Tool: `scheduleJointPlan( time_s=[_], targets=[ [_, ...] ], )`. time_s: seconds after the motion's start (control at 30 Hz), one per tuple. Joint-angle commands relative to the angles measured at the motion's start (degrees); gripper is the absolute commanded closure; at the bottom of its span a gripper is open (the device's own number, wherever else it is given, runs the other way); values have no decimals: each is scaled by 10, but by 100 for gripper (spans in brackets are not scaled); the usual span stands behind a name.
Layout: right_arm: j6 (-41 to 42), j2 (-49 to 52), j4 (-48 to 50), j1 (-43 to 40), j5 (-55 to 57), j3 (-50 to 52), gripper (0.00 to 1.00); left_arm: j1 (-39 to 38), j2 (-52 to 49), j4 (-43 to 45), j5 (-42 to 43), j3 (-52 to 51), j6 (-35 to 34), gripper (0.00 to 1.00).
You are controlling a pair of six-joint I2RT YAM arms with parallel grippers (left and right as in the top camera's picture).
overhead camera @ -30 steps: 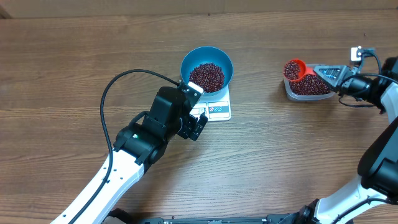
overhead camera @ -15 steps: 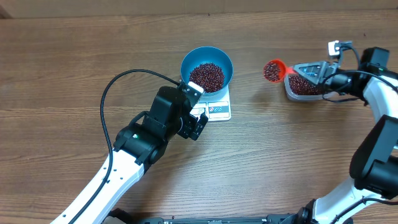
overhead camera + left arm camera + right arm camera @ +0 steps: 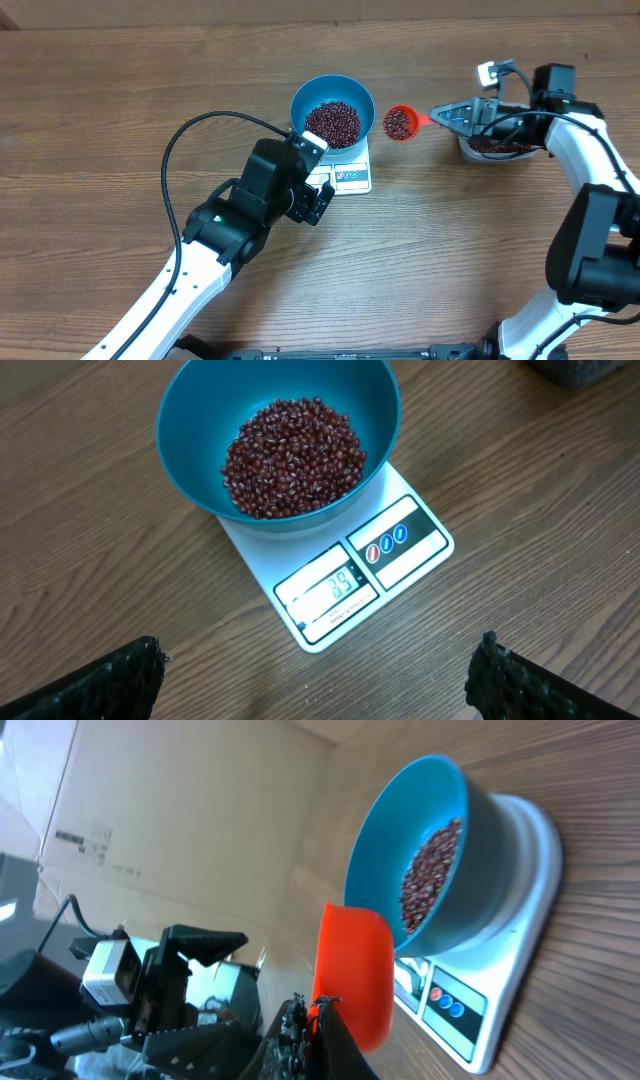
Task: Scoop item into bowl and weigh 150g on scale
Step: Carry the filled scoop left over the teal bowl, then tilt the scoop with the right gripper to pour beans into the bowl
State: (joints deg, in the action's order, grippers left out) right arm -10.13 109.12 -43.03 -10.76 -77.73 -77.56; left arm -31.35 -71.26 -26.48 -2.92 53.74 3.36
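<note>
On the left of the overhead view, the left gripper (image 3: 316, 203) hangs over the table (image 3: 120, 80) just in front of the scale (image 3: 352, 178), its jaws spread wide with nothing between them. Its own wrist camera shows only the two dark fingertips (image 3: 115, 682) at the bottom corners, but it looks straight down on the scale, where two digits show in the display window. That detail is lost from overhead.

The blue bowl (image 3: 297, 103) sits on the scale's far half, partly filled with beans (image 3: 332, 122) heaped toward its middle.

Just right of the bowl's rim, apart from it, is the orange scoop (image 3: 398, 123). From overhead it carries a load of beans. The right wrist view sees only its bare back, with the bowl and scale beyond.

The right gripper (image 3: 437, 116) is pinched tight on the scoop's handle. Under that arm, a clear tub (image 3: 492, 149) of beans is mostly hidden.
</note>
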Motion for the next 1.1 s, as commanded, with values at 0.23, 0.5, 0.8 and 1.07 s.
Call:
scheduleJointPlan(
  time_s=[0.23,0.5,0.8,1.07],
  targets=[
    [79,-19,78,57,12,0,96,2,0,4,10,17,7,1],
    [163,-19,161,87,31,0,96,2,0,4,10,17,7,0],
    [224,-19,251,133,108,0,96,2,0,13,10,17,7,1],
    [223,-19,284,172,236,0,96,2,0,12,10,17,7,0]
  ],
)
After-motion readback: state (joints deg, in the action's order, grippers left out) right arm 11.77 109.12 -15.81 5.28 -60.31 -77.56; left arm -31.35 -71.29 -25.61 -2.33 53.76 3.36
